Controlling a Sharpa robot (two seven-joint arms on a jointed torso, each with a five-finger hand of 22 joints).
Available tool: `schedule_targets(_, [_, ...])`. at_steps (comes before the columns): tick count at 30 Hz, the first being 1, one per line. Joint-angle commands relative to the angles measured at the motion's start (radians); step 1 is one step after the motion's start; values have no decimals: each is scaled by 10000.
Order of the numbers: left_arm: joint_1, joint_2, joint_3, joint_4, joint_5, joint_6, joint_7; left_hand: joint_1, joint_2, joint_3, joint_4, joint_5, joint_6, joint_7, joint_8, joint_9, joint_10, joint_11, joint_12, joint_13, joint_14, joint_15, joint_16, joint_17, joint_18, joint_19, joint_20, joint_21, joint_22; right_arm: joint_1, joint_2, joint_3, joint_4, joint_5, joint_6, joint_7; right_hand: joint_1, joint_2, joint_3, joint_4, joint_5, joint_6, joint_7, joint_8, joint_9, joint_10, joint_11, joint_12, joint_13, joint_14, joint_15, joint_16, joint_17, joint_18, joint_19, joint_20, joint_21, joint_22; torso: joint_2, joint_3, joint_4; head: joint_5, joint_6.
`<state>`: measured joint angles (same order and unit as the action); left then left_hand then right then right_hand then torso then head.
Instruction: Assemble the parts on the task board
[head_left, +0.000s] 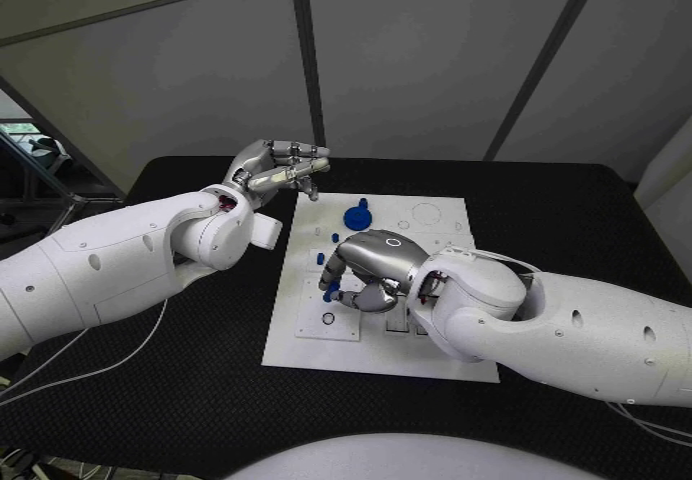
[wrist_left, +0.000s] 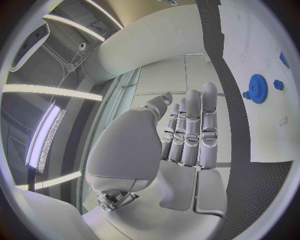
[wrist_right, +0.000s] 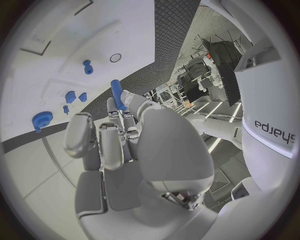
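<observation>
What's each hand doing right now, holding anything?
Left hand: raised beside the task board, fingers nearly straight, holding nothing.
Right hand: holding a blue part in its fingers.

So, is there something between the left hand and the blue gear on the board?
Nothing visible is. The left hand hangs above the task board at its far left corner, holding nothing, and the blue gear lies close beside it with only bare board between them.

board (head_left: 433, 345) white | parts: gear (head_left: 358, 213) + peg (wrist_right: 117, 93) blue | table (head_left: 173, 400) black | hands (head_left: 378, 262) silver
</observation>
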<state>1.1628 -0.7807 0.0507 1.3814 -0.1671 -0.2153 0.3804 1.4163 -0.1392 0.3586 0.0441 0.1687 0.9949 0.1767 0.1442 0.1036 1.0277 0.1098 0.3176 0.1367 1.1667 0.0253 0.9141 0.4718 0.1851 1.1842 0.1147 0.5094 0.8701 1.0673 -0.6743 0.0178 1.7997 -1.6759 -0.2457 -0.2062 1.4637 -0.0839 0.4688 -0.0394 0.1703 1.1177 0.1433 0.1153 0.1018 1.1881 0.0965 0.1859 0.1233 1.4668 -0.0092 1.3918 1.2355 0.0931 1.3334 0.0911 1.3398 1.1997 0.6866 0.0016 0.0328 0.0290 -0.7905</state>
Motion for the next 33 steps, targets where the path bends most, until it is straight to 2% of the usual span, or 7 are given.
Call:
schedule_targets(1, [13,39,7,-39,29,72,-25,12,60,-67,6,-52,-63,-9,14,-14,-76,-15,68,-3,-73,-8,24,-13,-32,-21,35,-42,-16,-23,88,-71,-84,213,145,397,11,-7,54,5,35,-6,39,-54,9,318,-265,-2,238,433,-18,0,-16,-92,-10,28,-12,-10,-6,-14,10,36,-17])
schedule_targets(7, [14,96,8,-128,29,29,-62,9,62,-70,8,-52,-64,-9,15,-14,-77,-14,71,-2,-73,-7,25,-14,-33,-21,37,-43,-17,-94,298,-212,-307,222,222,488,2,-15,52,2,51,-12,40,-59,9,311,-265,-7,241,432,-16,-1,-19,-91,-14,30,-13,-12,9,3,6,164,-66])
schedule_targets(15, [14,118,8,-155,29,44,-49,9,62,-70,8,-52,-64,-9,15,-14,-77,-14,71,-2,-73,-7,25,-14,-33,-21,37,-43,-17,-159,438,-379,-481,180,364,526,3,-12,65,-13,96,-22,40,-68,9,302,-265,-16,250,433,-14,4,-12,-91,-18,34,-11,-8,0,-12,15,232,-134])
schedule_targets(24, [15,87,8,-154,29,42,-48,13,78,-77,11,-51,-55,-16,26,-14,-74,-17,88,1,-77,-4,28,-19,-35,-20,40,-48,-21,-169,438,-418,-534,35,622,460,3,-12,65,-13,96,-22,40,-68,9,302,-265,-16,250,433,-14,4,-12,-91,-18,34,-11,-8,-9,-13,9,264,-160])
schedule_targets(33, [15,87,8,-151,29,54,-46,13,78,-77,11,-51,-55,-16,26,-14,-74,-17,88,1,-77,-4,28,-19,-35,-20,40,-48,-21,-171,427,-423,-596,-496,783,54,-4,-14,66,-19,112,-21,43,-70,11,304,-263,-17,256,431,-13,-3,-25,-87,-28,36,-18,-20,-8,-13,13,266,-186])
